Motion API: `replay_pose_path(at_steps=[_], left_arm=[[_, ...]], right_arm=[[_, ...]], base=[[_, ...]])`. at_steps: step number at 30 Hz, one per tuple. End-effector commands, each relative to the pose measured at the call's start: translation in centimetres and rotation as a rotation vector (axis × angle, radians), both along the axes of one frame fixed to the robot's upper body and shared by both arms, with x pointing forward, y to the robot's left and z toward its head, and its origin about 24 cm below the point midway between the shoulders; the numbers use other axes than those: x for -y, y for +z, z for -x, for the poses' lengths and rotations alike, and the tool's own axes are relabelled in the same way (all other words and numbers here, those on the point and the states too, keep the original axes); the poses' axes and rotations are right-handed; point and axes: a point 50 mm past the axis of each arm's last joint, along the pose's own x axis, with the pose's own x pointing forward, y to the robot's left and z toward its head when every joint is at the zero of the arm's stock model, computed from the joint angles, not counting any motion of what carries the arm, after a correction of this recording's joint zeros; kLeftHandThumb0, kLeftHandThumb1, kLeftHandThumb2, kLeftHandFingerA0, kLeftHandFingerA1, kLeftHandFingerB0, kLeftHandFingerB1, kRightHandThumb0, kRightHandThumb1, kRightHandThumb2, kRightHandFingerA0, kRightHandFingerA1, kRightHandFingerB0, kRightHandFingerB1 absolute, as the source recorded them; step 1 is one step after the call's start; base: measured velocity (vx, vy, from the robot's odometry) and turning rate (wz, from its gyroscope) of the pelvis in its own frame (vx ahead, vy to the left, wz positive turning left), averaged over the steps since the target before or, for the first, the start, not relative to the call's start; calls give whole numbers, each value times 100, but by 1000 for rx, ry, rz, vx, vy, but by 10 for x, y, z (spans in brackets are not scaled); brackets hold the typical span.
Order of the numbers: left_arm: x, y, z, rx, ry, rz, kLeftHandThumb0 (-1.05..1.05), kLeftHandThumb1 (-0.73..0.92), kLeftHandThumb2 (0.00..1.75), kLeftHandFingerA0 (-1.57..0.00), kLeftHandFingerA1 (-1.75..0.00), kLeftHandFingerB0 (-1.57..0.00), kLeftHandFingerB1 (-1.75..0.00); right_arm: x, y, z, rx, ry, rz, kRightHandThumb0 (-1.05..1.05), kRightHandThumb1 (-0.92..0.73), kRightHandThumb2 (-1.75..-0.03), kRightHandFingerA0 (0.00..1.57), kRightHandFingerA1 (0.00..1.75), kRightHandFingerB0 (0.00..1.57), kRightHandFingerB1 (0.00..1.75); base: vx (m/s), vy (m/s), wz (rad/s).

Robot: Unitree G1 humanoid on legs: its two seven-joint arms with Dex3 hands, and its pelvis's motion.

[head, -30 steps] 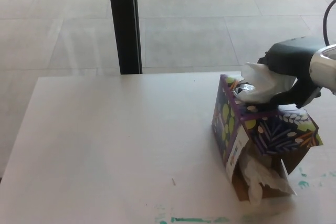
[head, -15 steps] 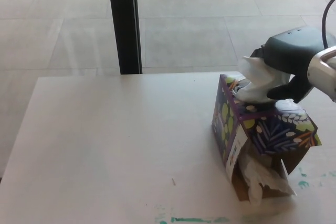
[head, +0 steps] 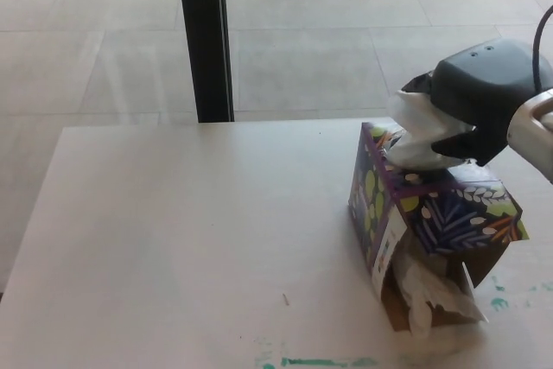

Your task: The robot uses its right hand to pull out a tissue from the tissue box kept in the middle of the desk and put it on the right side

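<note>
A patterned purple tissue box (head: 432,213) stands on the white desk (head: 199,239), right of the middle. Its near end flap hangs open and crumpled tissue (head: 432,295) spills out there. My right hand (head: 479,97) is above the box's top, shut on a white tissue (head: 415,131) that rises from the top slot. The tissue's lower end still sits at the slot. My left hand does not show.
A black vertical post (head: 205,36) stands behind the desk's far edge, with tiled floor beyond. Green paint marks (head: 320,361) run along the desk's near edge. The desk's right edge lies outside the picture.
My right hand has risen and shifted slightly back above the box, drawing the white tissue further up from the top slot. The box has stayed in place.
</note>
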Motion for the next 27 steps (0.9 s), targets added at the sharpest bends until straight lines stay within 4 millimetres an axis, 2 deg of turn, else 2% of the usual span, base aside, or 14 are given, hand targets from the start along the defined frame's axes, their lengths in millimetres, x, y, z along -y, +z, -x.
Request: replay_pose_path(at_steps=[1,5,7,8,10,11,12,13,18,19,21,22,24,27], left_arm=[[-4,3,13,40,38,1,-54,87,66,-52,-58,-51,-45],[-4,1,15,38,53,-5,-55,85,65,-54,-58,-54,-45],[-3,2,15,46,39,6,-57,87,66,-51,-58,-50,-45],[-4,2,17,40,37,4,-57,87,66,-51,-59,-48,-45],[-4,2,19,31,47,-1,-57,86,65,-54,-60,-50,-45],[-4,2,19,39,54,5,-56,86,65,-53,-61,-51,-46],[-4,2,19,36,54,5,-56,86,66,-51,-58,-51,-46],[-4,2,19,37,52,7,-55,87,65,-51,-59,-50,-46],[-6,3,20,33,50,-4,-56,86,65,-53,-61,-51,-46],[-6,3,20,26,53,-14,-57,85,65,-55,-59,-52,-45],[-7,3,23,18,55,-19,-57,85,65,-55,-59,-52,-45],[-7,3,23,16,51,-22,-57,86,65,-56,-60,-53,-45],[-7,3,23,24,55,-16,-56,86,65,-54,-61,-53,-46],[-8,5,23,33,54,-10,-55,87,66,-52,-61,-52,-47]], right_arm=[[21,14,12,489,211,-124,-25,-61,-87,93,175,67,143],[28,33,8,577,163,-162,-23,-56,-89,94,175,63,156],[39,50,3,623,92,-194,-29,-68,-75,91,175,58,155],[41,54,3,644,83,-197,-29,-67,-68,91,175,66,128],[45,64,4,696,79,-201,-28,-67,-68,93,175,73,117],[51,78,5,758,75,-208,-34,-49,-99,123,134,83,104],[54,82,6,770,78,-223,-28,-60,-84,97,175,72,134],[56,86,6,776,73,-229,-26,-58,-93,98,175,68,148],[68,106,10,835,30,-265,-32,-65,-89,100,173,72,141],[74,116,13,886,2,-266,-36,-54,-107,126,136,86,111],[74,116,13,891,5,-267,-36,-54,-107,126,136,86,111],[76,119,14,905,-2,-267,-28,-60,-91,101,172,74,126],[84,131,17,973,-22,-274,-27,-57,-93,100,175,73,141],[86,135,17,991,-29,-288,-30,-61,-91,101,175,74,137]], base=[[0,0,0],[0,0,0],[0,0,0],[0,0,0],[0,0,0],[0,0,0],[0,0,0],[0,0,0],[0,0,0],[0,0,0],[0,0,0],[0,0,0],[0,0,0],[0,0,0]])
